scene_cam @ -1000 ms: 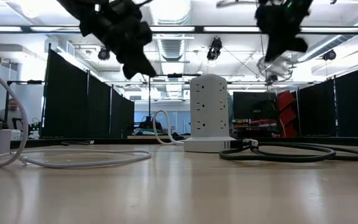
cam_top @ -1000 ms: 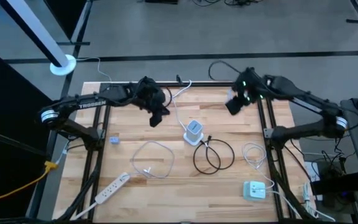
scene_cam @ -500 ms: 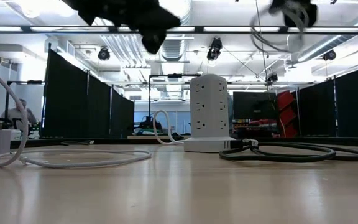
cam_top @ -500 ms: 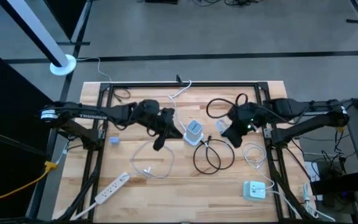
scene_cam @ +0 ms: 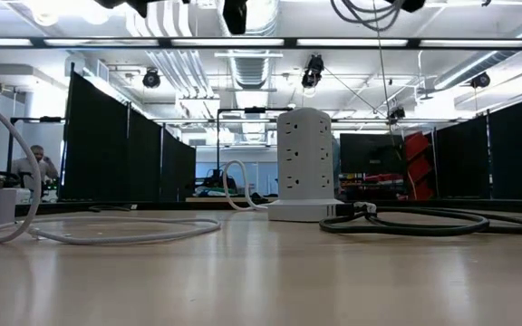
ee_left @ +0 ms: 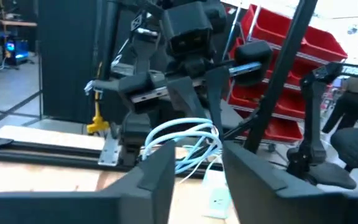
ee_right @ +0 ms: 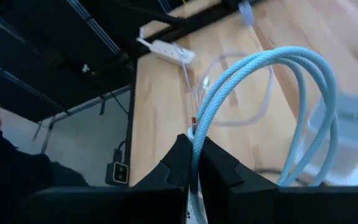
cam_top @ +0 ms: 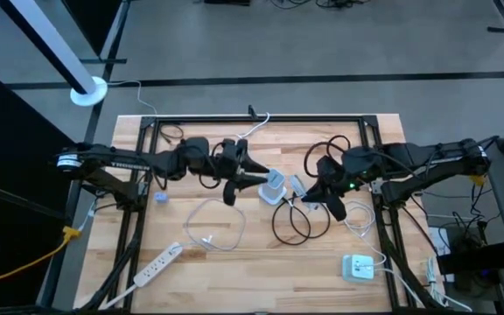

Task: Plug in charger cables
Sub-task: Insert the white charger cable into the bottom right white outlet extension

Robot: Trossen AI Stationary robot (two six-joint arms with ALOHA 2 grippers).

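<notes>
A pale blue-white charger cable (ee_right: 272,106), coiled in loose loops, is in my right gripper (ee_right: 194,163), which is shut on it above the table's middle (cam_top: 309,188). My left gripper (ee_left: 196,169) stands open and level across from it (cam_top: 239,175), with the coil (ee_left: 185,144) just beyond its fingertips. Between and below them a white socket tower (cam_top: 274,185) stands upright on the table. A black cable (cam_top: 300,219) and a white cable (cam_top: 213,223) lie in loops on the wood. My right gripper pinches the coiled cable between its two fingers where the strands gather (ee_right: 196,146). It comes from the table's right side, slanting down. The loops (ee_right: 303,81) stand out ahead of the fingertips, and the whole coil is lifted clear of the table.
A long white power strip (cam_top: 157,265) lies near the front left. A pale teal charger block (cam_top: 357,268) sits at the front right, with another white cable (cam_top: 357,217) beside it. A small blue piece (cam_top: 161,198) lies at the left. Black frame bars (cam_top: 252,120) border the table.
Both arms have swung from the table's far edge toward its middle and risen. My left gripper has turned from pointing down to level, facing the tower. My right gripper has carried the coiled cable toward the table's left and near edges, the coil staying clear of the table.
</notes>
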